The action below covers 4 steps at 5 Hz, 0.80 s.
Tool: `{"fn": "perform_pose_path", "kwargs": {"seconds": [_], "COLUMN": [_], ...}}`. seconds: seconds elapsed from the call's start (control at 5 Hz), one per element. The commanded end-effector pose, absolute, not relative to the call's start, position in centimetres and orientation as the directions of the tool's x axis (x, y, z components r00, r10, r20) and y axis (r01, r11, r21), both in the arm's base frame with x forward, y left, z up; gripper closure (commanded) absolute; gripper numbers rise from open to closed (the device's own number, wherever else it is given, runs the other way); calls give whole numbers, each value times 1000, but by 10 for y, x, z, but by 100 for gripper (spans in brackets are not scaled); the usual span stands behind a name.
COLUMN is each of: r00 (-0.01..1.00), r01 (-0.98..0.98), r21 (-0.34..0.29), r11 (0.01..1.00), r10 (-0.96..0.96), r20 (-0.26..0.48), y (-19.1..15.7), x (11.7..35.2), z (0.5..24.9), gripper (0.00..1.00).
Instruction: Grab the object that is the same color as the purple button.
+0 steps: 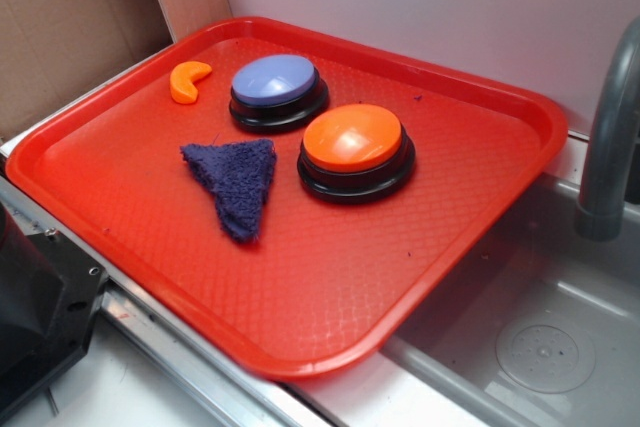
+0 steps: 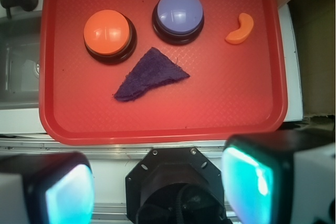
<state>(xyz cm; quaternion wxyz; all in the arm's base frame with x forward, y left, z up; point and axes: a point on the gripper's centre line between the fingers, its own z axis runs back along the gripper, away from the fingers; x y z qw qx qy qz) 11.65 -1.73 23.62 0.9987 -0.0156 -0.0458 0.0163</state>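
Note:
The object, a dark purple fuzzy triangle (image 1: 236,183) (image 2: 149,74), lies flat near the middle of the red tray (image 1: 150,292) (image 2: 157,134). Just behind it stands the purple button (image 1: 276,87) (image 2: 178,14), a lavender dome on a black base. My gripper (image 2: 157,182) hovers high above the tray's near edge, over the black robot base (image 1: 40,317). It is open, its teal pads (image 2: 247,182) wide apart with nothing between them. The exterior view does not show the gripper.
An orange-domed button (image 1: 355,147) (image 2: 108,34) stands beside the triangle's other side. A small orange crescent (image 1: 188,81) (image 2: 240,29) lies in the tray's far corner. A steel sink (image 1: 540,347) with a grey faucet (image 1: 610,137) adjoins the tray. Cardboard (image 1: 70,17) stands behind.

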Motion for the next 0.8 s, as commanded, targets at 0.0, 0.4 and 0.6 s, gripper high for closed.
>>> {"fn": "perform_pose_path", "kwargs": {"seconds": [0.0,0.4,0.6], "r00": [995,993,987], "r01": [-31,-56,-119], "r21": [-33,1,-10], "r11": [999,998,993], "r10": [34,56,120], "r20": [91,105,106], "y": [-17,-15,-22], "x": [116,139,150], "z": [236,174,143], "gripper": [0,0,0]}}
